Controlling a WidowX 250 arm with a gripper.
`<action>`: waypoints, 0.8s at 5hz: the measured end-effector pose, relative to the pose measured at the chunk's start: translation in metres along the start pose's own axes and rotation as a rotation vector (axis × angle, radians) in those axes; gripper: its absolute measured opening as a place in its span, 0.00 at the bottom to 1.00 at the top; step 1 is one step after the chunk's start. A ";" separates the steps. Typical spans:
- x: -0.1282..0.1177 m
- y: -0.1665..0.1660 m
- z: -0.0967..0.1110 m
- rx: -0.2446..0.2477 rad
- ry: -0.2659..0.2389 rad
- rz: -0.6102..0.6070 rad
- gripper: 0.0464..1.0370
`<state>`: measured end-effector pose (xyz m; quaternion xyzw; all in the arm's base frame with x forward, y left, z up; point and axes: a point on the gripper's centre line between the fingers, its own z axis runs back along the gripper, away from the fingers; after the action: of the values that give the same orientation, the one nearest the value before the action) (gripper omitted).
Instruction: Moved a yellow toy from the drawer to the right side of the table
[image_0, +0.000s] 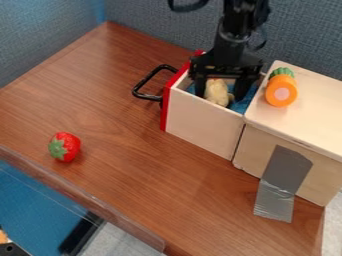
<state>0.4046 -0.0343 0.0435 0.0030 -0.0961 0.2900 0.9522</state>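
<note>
So on my feed there's the brown wooden table (120, 165), with a pale wooden box (314, 110) on it and its red-fronted drawer (204, 125) pulled out. My gripper (220, 95) is down in the drawer, fingers apart, one either side of the yellow toy. Grey tape (284, 172) runs from the box onto the tabletop, and the drawer's got a black handle (136, 90). Toy carrot (280, 92) sits on the box, strawberry (69, 145) well apart on the table, and the yellow toy (215, 91) is inside the drawer
</note>
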 end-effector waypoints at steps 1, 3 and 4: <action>0.001 0.005 -0.009 0.020 0.023 -0.010 0.91; 0.002 0.001 -0.010 -0.016 0.018 -0.001 0.40; 0.008 -0.003 0.012 -0.058 -0.023 -0.010 0.20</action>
<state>0.4108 -0.0328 0.0566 -0.0207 -0.1151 0.2823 0.9522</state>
